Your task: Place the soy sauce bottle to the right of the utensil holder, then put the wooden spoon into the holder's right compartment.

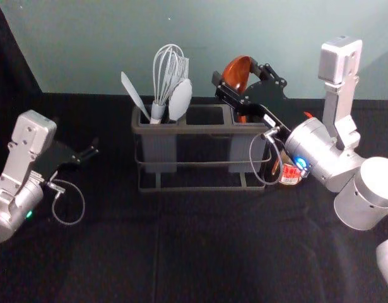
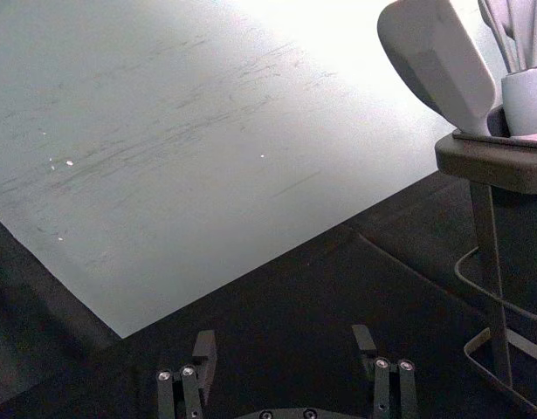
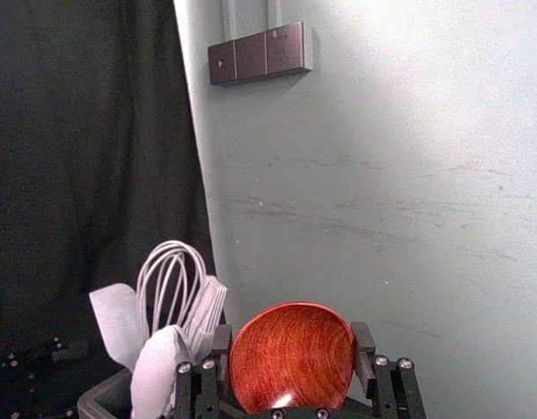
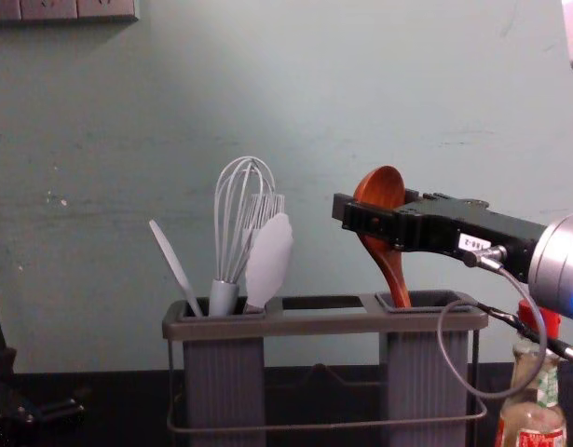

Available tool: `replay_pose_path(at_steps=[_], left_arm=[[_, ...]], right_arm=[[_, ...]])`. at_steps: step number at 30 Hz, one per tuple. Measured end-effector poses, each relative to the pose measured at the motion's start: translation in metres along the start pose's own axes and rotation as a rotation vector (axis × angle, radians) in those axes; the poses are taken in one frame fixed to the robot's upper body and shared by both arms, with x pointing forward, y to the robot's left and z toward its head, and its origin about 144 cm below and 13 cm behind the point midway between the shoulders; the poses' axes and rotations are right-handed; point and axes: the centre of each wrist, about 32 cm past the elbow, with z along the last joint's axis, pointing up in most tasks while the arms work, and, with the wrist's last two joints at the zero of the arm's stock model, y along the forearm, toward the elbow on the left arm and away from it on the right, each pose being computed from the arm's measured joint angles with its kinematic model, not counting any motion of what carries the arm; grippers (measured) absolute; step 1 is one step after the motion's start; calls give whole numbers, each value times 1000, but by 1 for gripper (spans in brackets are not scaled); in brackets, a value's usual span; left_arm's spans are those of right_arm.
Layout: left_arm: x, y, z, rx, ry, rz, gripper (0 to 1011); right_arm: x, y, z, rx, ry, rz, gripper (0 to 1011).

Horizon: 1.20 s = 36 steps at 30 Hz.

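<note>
"Starting with the dark grey, two-cup utensil holder (image 4: 323, 324): what's inside?"

"The ribbed left compartment (image 4: 224, 391) has a pale wire whisk (image 4: 232, 205), a pale bristled brush (image 4: 264, 212), a white rounded spatula (image 4: 269, 261) and a thin white turner (image 4: 174, 265) leaning outward to the left."

"And the ribbed right compartment (image 4: 426, 391)?"

"The glossy reddish-brown wooden spoon (image 4: 382, 191) slants into it, handle down, bowl above the rim. The right tool (image 4: 379, 207) is closed on the bowl, above that compartment."

"Where's the soy sauce bottle?"

"The red-capped glass bottle with a red and white label (image 4: 540, 438) stands upright just right of the holder. A loop of grey cable (image 4: 460, 371) hangs from the right arm near it."

"And the left tool?"

"The left tool (image 1: 96, 148) hangs left of the holder, well apart from it, fingers wide. Black cloth on the bench (image 1: 86, 252) runs between them, and on in front of the holder; its back edge meets the grey-green wall (image 1: 118, 50)."

"What do the other views add?"

"The chest view gives the handle's slope into the compartment; the right wrist view gives the bowl's grainy hollow and a dark socket panel (image 3: 259, 54) on the wall."
</note>
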Motion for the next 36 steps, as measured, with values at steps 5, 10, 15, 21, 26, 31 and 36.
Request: replay_pose_path(at_steps=[5,10,15,21,26,31,36], left_arm=[[0,0,0,0,0,0,1011],[0,0,0,0,0,0,1011],[0,0,0,0,0,0,1011],[0,0,0,0,0,0,1011],[0,0,0,0,0,0,1011],[0,0,0,0,0,0,1011],[0,0,0,0,0,0,1011]], right_arm=[[1,-1,-1,1,2,-4,839],[1,-1,0,11,3,-6,932],[0,-1,1,17,10,-8,1003],[-1,-2,5,31,12,-14,1003],[-3,-6,16,68,6,-32,1003],[3,-16,30,120,-18,-84,1003],[18,-28,40,153,-40,-168,1003]])
